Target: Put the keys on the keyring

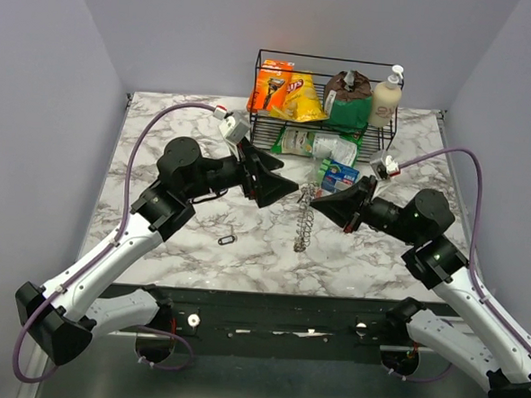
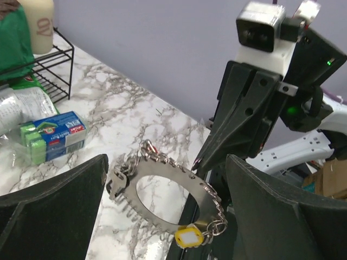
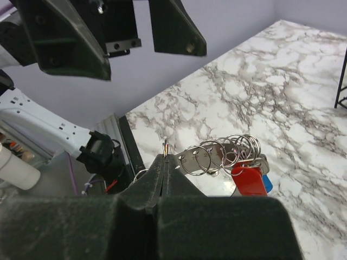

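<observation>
Marble, white veined with grey, covers the surface point(image 1: 379, 260), which is closed in on three sides by plain lilac-grey walls point(image 1: 258, 27). A black wire basket point(image 1: 258, 72) at the back holds snack packets and a pump bottle, and a blue-and-green box point(image 1: 339, 175) lies just in front of it.

The keyring point(image 1: 305, 221) hangs above the middle of the surface, between the two arms. It is a silver ring with a toothed edge. Several smaller split rings are bunched at one side beside a red tag point(image 3: 249, 180), and a yellow-headed key point(image 2: 188, 236) sits at its lower edge.

The right end effector point(image 3: 165, 157) is pinched fully together on the ring's rim and holds it up. The left end effector point(image 1: 284, 184) is spread wide, holds nothing, and points at the ring from just beside it.

A small dark key point(image 1: 227, 239) lies alone on the surface, nearer the left arm and well apart from the ring.
</observation>
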You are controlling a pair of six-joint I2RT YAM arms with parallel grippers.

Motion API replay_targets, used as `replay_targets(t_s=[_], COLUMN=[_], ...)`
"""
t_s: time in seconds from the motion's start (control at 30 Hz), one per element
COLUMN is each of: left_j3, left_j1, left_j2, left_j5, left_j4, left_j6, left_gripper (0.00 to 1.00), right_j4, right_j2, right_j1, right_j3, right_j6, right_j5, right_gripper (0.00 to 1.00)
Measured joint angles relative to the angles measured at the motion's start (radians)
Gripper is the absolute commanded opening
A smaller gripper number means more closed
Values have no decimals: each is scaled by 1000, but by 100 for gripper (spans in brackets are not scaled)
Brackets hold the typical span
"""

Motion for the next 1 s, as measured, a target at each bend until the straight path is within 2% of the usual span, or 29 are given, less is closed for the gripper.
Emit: replay_targets(t_s=[0.1, 0.27, 0.57, 0.8, 1.0], left_j3=[0, 21, 31, 87, 120], left_j1=[0, 0, 0, 11, 33], left_j2=[3, -8, -67, -74, -63], left_j5=[21, 39, 40, 46, 121], left_j4=[-15, -45, -118, -207, -240], left_j6=[18, 56, 116, 180, 221], left_gripper=[95, 84, 79, 77, 73], right_j4=[10, 10, 19, 72, 105], right_j2=[23, 89, 205, 254, 288], right_j1=[0, 0, 0, 0, 0], right_j3=[18, 47, 176, 186, 193], right_j6=[-19, -53, -95, -84, -66], right_j5=[-11, -55, -204, -300, -352], right_gripper=[1, 1, 1, 1, 1])
